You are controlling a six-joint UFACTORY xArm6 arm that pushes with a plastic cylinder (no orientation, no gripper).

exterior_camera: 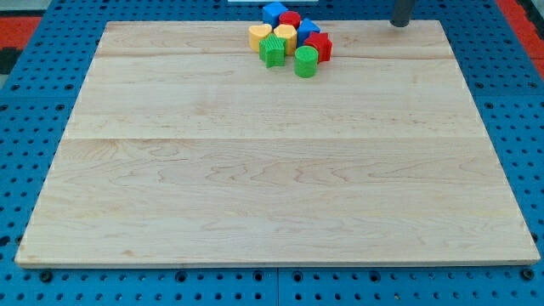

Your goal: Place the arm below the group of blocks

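Currently the tip (399,25) sits at the frame's top right edge, a bare rod with no claw to open or close. Blocks cluster (290,38) top centre, apart from it. Approach step: next move likely sweeps down-left beneath the green cylinder (306,61).

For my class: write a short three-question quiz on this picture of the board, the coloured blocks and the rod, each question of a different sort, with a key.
1. True or false: the blocks lie scattered across the whole wooden board.
2. Where is my tip relative to the group? A) at the view's top, to the group's right B) directly below it C) to its left
3. Fill in: the block nearest the view's bottom, a cylinder, is coloured ____.

Key: 1 false, they are bunched near the view's top edge; 2 A; 3 green.
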